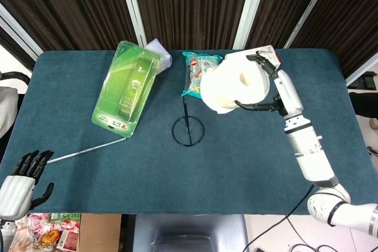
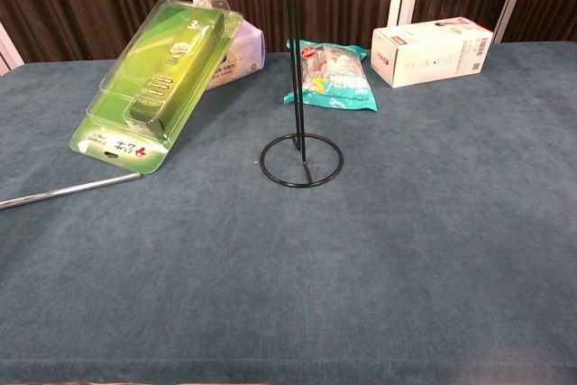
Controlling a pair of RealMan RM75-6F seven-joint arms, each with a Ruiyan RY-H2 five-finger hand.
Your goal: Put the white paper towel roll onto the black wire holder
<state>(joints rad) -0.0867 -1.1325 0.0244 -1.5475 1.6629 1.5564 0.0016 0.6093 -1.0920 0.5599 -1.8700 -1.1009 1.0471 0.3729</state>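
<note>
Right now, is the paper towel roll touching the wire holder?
Apart. In the chest view the black wire holder stands alone; the head view shows the right hand holding the roll.

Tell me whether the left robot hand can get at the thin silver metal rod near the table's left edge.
Probably yes: the left robot hand hangs open beside the thin silver metal rod, nothing between them.

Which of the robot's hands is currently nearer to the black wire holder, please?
The right hand, holding the white paper towel roll raised just right of the black wire holder. The left hand rests far off at the table's near-left corner.
</note>
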